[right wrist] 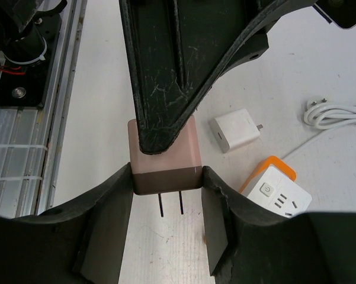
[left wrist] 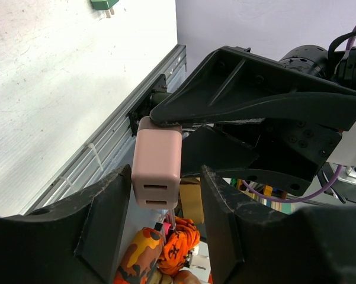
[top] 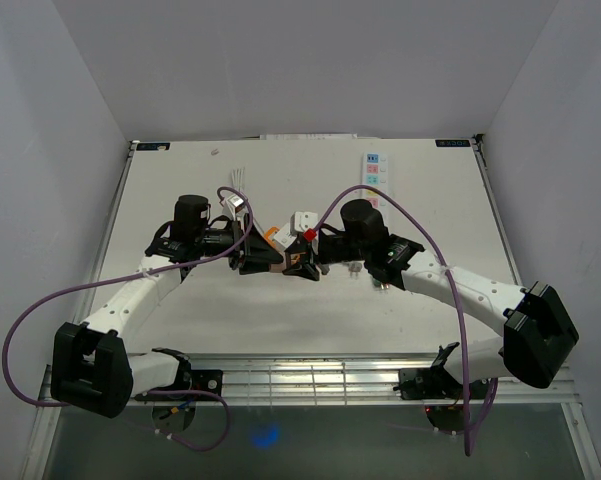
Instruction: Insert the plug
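The pink square plug with two thin metal pins point(right wrist: 166, 165) is up off the white surface point(right wrist: 100, 89), squeezed tight between the right gripper point(right wrist: 167, 180) fingers. The left gripper point(left wrist: 166, 180) is open around it, with a gap on one side. A small white charger block point(right wrist: 237, 131) lies at 2 o'clock from the plug, and a white and orange socket box point(right wrist: 276, 189) at 4 o'clock.
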